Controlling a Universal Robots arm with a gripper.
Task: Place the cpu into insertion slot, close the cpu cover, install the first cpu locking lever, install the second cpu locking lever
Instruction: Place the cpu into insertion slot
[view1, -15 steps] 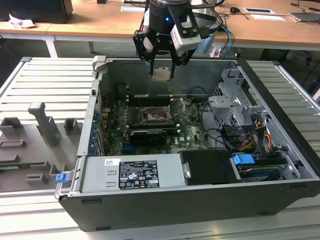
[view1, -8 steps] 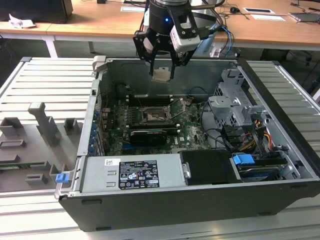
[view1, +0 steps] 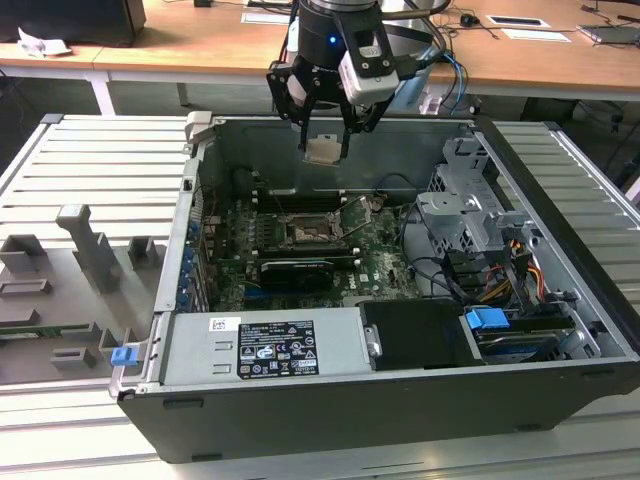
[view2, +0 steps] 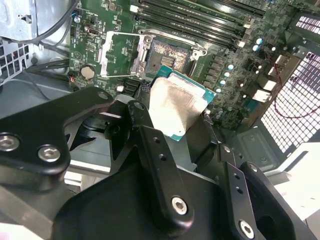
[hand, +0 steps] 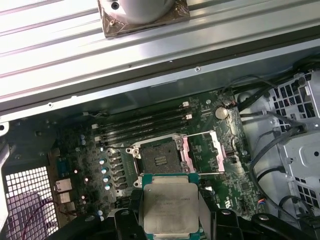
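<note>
The open computer case (view1: 300, 440) fills the bench, and the green motherboard (view1: 385, 250) lies flat inside it around the insertion slot (view1: 305, 232). Well above that slot hangs the gripper (view1: 324, 147), claw pinching the cpu (view1: 322, 152) by two opposite edges. Just beside the slot, the cpu cover (hand: 187, 156) is flipped open, so the dark pin field is bare. That is the danger. Whether the chip is squarely over the slot cannot be told. A skewed or off-centre descent could put a corner on the pins and bend them. A slack pinch could drop the chip onto the board beside the slot.
</note>
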